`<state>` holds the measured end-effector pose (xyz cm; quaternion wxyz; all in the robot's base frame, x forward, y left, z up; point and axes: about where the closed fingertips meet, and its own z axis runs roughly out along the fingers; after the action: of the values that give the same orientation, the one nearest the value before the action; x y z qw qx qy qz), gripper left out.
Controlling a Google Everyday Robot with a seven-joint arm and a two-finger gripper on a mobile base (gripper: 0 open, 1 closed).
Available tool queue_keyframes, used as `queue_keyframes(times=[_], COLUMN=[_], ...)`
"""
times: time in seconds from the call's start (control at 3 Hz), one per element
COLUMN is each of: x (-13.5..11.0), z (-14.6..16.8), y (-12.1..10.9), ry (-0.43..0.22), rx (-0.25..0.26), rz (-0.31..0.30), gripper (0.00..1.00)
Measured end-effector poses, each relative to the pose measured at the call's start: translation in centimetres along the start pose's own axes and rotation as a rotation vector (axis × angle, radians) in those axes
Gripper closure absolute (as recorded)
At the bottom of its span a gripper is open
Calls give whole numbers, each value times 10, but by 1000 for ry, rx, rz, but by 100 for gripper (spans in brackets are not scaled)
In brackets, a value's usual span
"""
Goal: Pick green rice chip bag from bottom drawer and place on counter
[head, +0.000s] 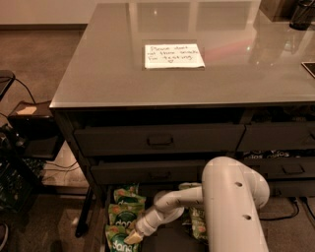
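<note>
The bottom drawer (170,240) stands pulled out below the cabinet, with its dark floor showing. Several bright green rice chip bags with white "dang" lettering lie along its left side, one in the middle (123,216) and one at the front (117,244). My gripper (133,238) reaches down into the drawer on the white arm (231,206). Its tip is at the right edge of the front bag. The glossy grey counter (108,74) lies above and carries a white handwritten note (173,55).
Paler green bags (198,224) lie in the drawer to the right of my forearm. Two closed dark drawers with handles (160,140) sit above the open one. A dark box, cables and a black crate (19,162) stand on the floor at the left. A dark object (301,15) stands at the counter's far right.
</note>
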<state>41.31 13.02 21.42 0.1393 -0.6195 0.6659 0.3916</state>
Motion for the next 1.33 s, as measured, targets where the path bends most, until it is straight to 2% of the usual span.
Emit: queue_keyframes(times=[0.33,1.0,1.33], x=[-13,-39,-50], z=[-16,-81,-124], y=[6,19,20], ry=[-3,-28,-82], rx=[25,91,101], rz=[-34,-101,-114], gripper=[100,100,100])
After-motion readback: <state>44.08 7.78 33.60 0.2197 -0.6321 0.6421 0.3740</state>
